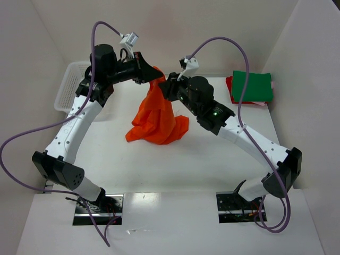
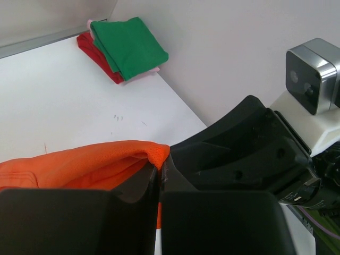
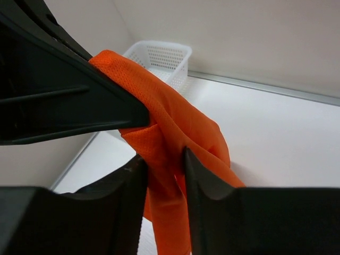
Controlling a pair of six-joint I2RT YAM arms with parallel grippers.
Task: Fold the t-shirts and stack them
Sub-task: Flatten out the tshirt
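Orange t-shirt (image 1: 158,119): it hangs in the air above the middle of the table (image 1: 175,170). The top is lifted to a point and the lower part lies crumpled on the white surface.
Left gripper (image 1: 153,74): it is pressed together on the top edge of the orange t-shirt and holds the highest point of the cloth.
Right gripper (image 3: 164,170): it is just below the left gripper and close beside it. Its two fingers (image 3: 135,178) stand on both sides of a bunched fold, and the cloth fills the gap and touches both, so it pinches the orange t-shirt.
Folded pile: it lies at the far right corner of the table, well apart from the hanging shirt.
Green t-shirt (image 1: 254,86): it lies on top of the pile as a flat square.
Red t-shirt (image 2: 98,56): it lies under the green one, and only its edge shows.
Pink t-shirt (image 1: 272,85): only a thin pale edge of it shows in the pile.
Basket (image 1: 68,85): white mesh, at the far left edge of the table, beside the left arm.
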